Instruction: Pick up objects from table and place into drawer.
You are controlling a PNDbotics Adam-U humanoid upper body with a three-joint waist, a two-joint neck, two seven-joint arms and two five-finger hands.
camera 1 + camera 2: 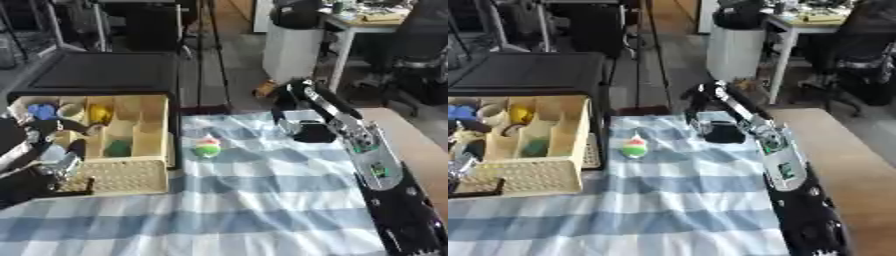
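A small round red, white and green object (207,147) lies on the blue-and-white checked cloth (262,200), just right of the open pale wooden drawer (131,177). The drawer's compartments hold a blue thing (41,111), a yellow thing (99,114) and a green thing (118,148). My right arm reaches up from the lower right. Its hand (302,124) hangs over the cloth's far edge, to the right of and beyond the round object and apart from it. My left hand (48,167) rests at the drawer's front left corner, partly cut off by the edge of the view.
A black cabinet top (105,70) sits behind the drawer. Bare wooden table (842,150) runs along the right of the cloth. Beyond the table stand a white bin (293,50), a desk (363,25) and a dark chair (420,45).
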